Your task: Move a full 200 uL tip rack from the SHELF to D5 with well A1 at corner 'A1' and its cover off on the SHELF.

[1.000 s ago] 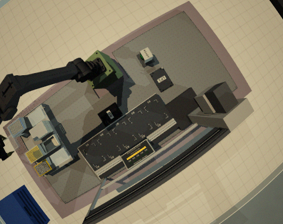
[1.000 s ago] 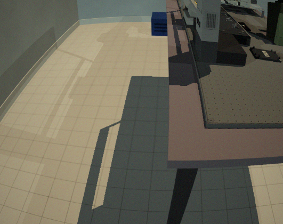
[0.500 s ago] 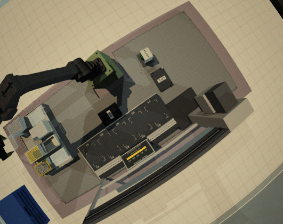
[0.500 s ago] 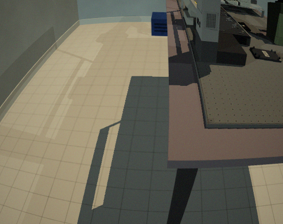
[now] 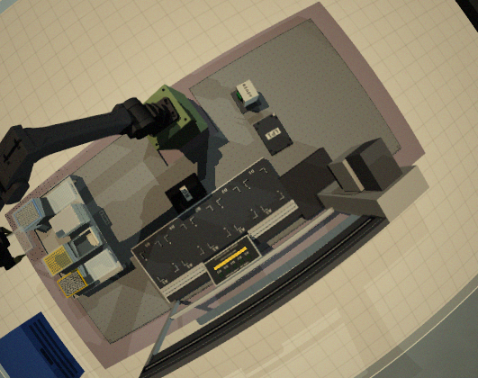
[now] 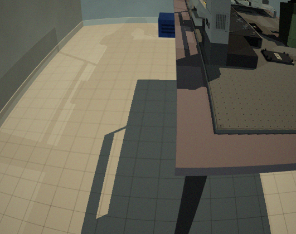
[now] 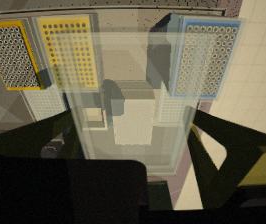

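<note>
Currently gripping the clear cover point(image 7: 133, 100) by its two long edges: fingers standing nearly full-wide, clamped on it, nothing else in hand. Holding it roughly level above the SHELF point(image 5: 44, 241), with the items underneath showing through it.

Judging the step in hand as laying the cover down flat. Advising:
- picking a bare patch of SHELF, or the top of another cover; free room looking scarce under the cover, so stacking seeming the safer choice
- lowering straight, squarely over the landing spot
- releasing only once seated, not dropping from height
- avoiding any nudge to neighbouring labware on the way down

Locating racks relative to the cover:
- yellow-framed rack point(image 7: 10, 55), pale rings on grey, apparently full, lying well beyond the cover's left edge
- yellow rack point(image 7: 68, 50), coloured plate with dark holes, apparently empty, sitting partly under the cover's far-left corner
- blue-framed rack point(image 7: 205, 57), rings throughout, sitting under the cover's far-right corner

Size labels not readable, so not yet confirming which full rack is the 200. Neither rack touching the fingers; both lying below and ahead of them.
</note>
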